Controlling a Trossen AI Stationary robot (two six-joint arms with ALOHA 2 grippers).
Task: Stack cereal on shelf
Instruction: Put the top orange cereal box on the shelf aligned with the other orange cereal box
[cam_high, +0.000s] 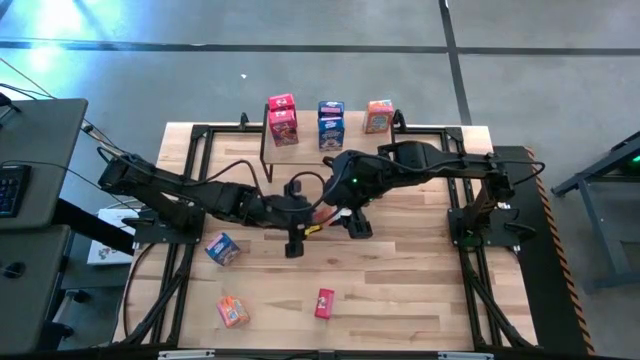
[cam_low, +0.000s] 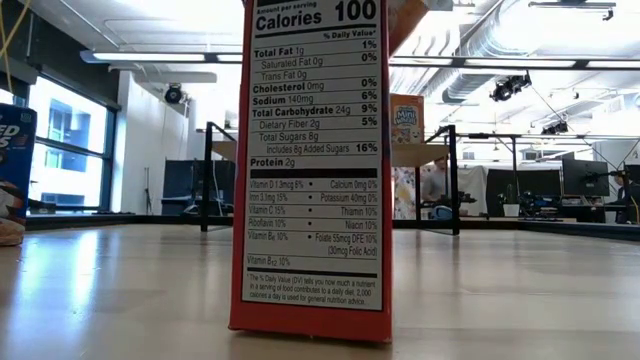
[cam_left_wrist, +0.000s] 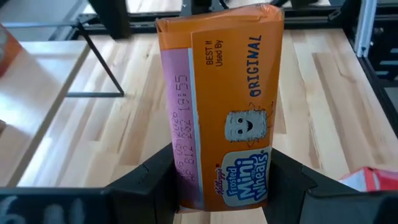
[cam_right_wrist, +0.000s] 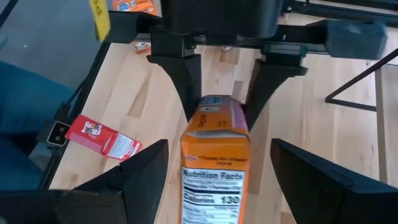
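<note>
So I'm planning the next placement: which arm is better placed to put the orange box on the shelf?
Right, probably. The left claw is shut on the orange box; the right claw is open around it, not gripping yet. The shelf lies just ahead.

Two matte black robot arms with wedge-fingered tools

Both arms are built of dark, rounded segments joined at bulky joints, with loose black cables looping along the left arm and beside the right arm. A small green light glows on the right arm's housing near its wrist. The left tool has two thick, flat-faced black fingers; the right tool ends in broad, angular black fingers tapering like wedges. A yellow tag hangs off the left tool's boxy black body.
</note>
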